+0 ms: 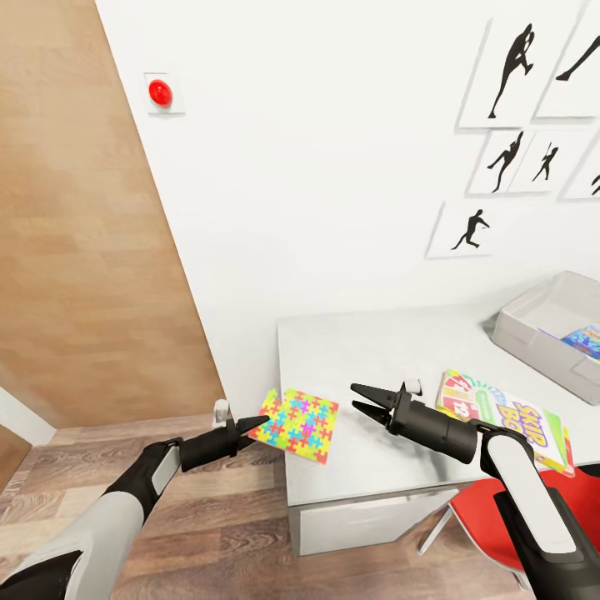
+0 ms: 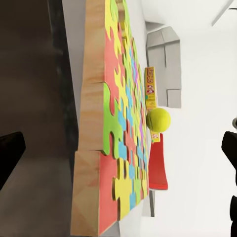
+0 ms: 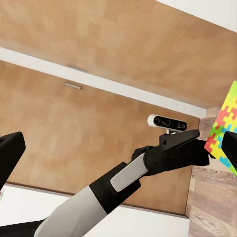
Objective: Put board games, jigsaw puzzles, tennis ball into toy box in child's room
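Note:
A jigsaw puzzle [image 1: 300, 423] lies on the pale table [image 1: 367, 342], its corner hanging over the table's left edge. My left gripper [image 1: 254, 427] is open right at that overhanging corner; the left wrist view shows the puzzle [image 2: 123, 128] edge-on between the spread fingers [image 2: 11, 153]. My right gripper [image 1: 367, 400] hovers open over the table just right of the puzzle. The Skip-Bo board game [image 1: 508, 417] lies at the front right. Beyond the puzzle sits the tennis ball [image 2: 158, 120]. The toy box [image 1: 542, 321] stands at the far right with a blue carton [image 1: 585, 337] inside.
A red chair [image 1: 492, 508] stands under the table's front right, below my right arm. The table has a drawer front [image 1: 367, 521]. A white wall with silhouette prints [image 1: 508, 75] and a red button [image 1: 160, 93] backs the table. Wood floor [image 1: 217, 517] lies on the left.

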Motion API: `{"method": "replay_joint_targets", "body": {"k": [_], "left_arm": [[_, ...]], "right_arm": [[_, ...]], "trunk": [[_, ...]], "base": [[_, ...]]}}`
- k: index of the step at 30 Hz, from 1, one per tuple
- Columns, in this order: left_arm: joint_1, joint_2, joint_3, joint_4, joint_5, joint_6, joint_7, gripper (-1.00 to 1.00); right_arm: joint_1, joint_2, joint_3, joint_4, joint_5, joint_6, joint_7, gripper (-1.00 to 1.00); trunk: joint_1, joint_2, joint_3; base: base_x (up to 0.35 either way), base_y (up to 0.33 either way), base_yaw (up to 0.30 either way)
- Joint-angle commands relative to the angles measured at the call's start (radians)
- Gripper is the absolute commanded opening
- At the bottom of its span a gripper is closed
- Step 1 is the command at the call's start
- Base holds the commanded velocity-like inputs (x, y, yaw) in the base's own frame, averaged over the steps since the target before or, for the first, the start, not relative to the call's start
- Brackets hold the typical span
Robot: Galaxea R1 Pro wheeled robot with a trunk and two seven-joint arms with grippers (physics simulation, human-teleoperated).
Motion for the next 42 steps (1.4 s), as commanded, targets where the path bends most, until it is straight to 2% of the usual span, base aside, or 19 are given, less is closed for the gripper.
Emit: {"method": "replay_joint_targets", "body": {"k": [1,4,5,21,42], "left_arm": [[-0.001,0.000,0.002,0.000,0.001,0.009,-0.002,1.00],[-0.001,-0.002,0.002,0.000,0.002,0.009,-0.002,1.00],[-0.001,-0.002,0.002,0.000,0.002,0.008,-0.002,-1.00],[0.007,-0.004,0.002,0.000,0.003,0.007,-0.010,-1.00],[0.007,-0.004,0.002,0.000,0.003,0.008,-0.018,-1.00]], "right_arm": [[-0.001,-0.001,0.000,0.000,0.009,0.001,0.009,1.00],[-0.001,-0.001,0.000,0.000,0.009,0.001,0.009,1.00],[-0.001,-0.001,0.000,0.000,0.009,0.001,0.009,1.00],[-0.001,-0.001,-0.001,0.000,0.009,0.001,0.009,1.00],[-0.001,-0.001,0.000,0.000,0.009,0.001,0.009,1.00]], "trunk": [[0.000,-0.001,-0.001],[0.000,-0.001,-0.001],[0.000,-0.001,-0.001],[0.000,-0.001,-0.001],[-0.080,0.146,0.065]], "base": [[-0.003,-0.005,0.000],[-0.002,-0.003,0.000],[-0.001,-0.002,0.000],[0.000,0.000,0.000],[0.000,0.000,0.000]]}}
